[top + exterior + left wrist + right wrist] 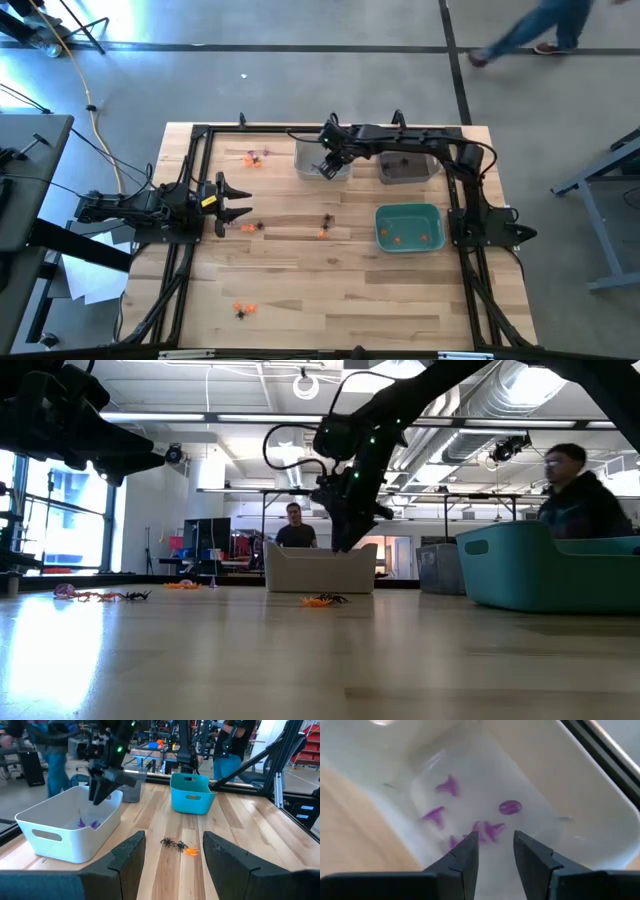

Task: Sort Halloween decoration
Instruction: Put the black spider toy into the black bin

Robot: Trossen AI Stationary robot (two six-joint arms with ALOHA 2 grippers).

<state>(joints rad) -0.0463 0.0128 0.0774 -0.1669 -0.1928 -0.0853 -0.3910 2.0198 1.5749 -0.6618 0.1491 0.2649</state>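
Observation:
The Halloween decoration lies scattered on the wooden table: orange and purple bits (255, 157) at the far left, orange and black ones (325, 228) mid-table, and more (243, 310) near the front. Several purple trinkets (490, 829) lie on the floor of the white bin (306, 160). My right gripper (495, 837) hangs open over that bin, fingers slanting down, nothing between them. My left gripper (235, 203) waits open at the table's left, level, facing a black and orange pair (179, 846).
A dark bin (408, 168) stands right of the white one at the far edge. A teal bin (408, 226) holding orange pieces sits nearer on the right. A black frame rims the table. People show in the room behind (585, 500).

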